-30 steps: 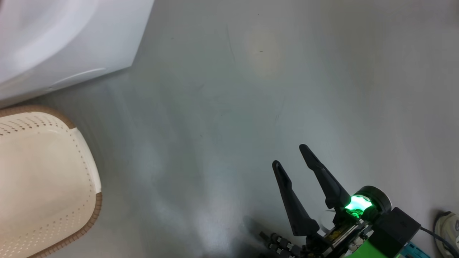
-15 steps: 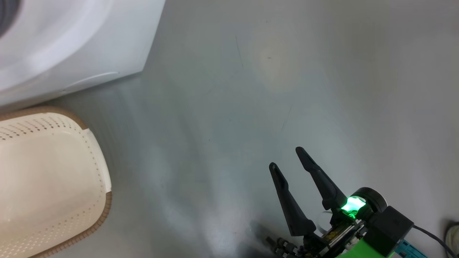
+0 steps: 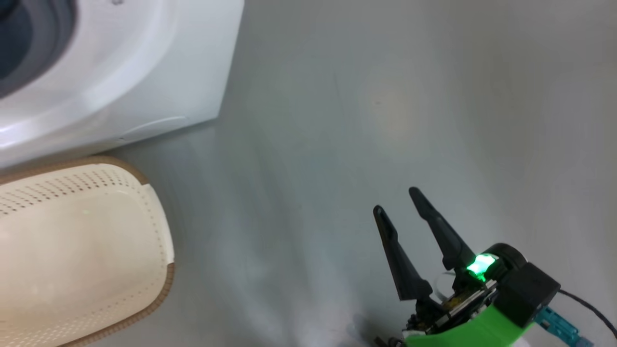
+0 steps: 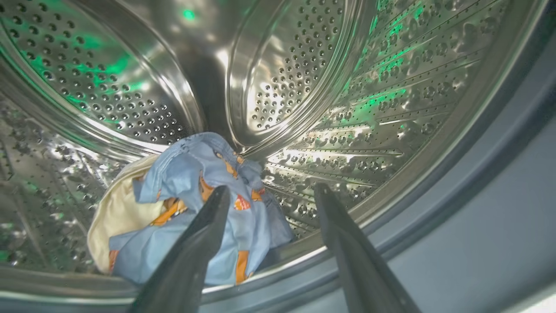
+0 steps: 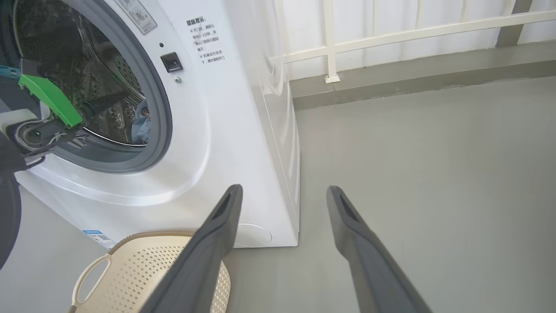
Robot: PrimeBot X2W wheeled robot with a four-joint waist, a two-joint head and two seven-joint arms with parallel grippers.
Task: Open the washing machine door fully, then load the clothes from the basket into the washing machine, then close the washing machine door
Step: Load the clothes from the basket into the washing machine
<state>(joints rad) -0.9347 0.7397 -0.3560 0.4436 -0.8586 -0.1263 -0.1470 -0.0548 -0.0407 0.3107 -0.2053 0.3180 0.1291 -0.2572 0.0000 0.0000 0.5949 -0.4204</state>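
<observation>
Lying crumpled in the steel drum (image 4: 369, 87), the clothes (image 4: 191, 208) look soft and light, easily pinched at any raised fold by the wide-spread, empty left tool (image 4: 272, 189).

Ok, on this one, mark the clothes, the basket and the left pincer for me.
the clothes (image 4: 186, 174), left wrist view, on the blue bear-print fabric at the top of the heap.
the basket (image 3: 72, 188), head view, on its perforated far wall.
left pincer (image 4: 273, 191), left wrist view, midway between its parted fingertips.
</observation>
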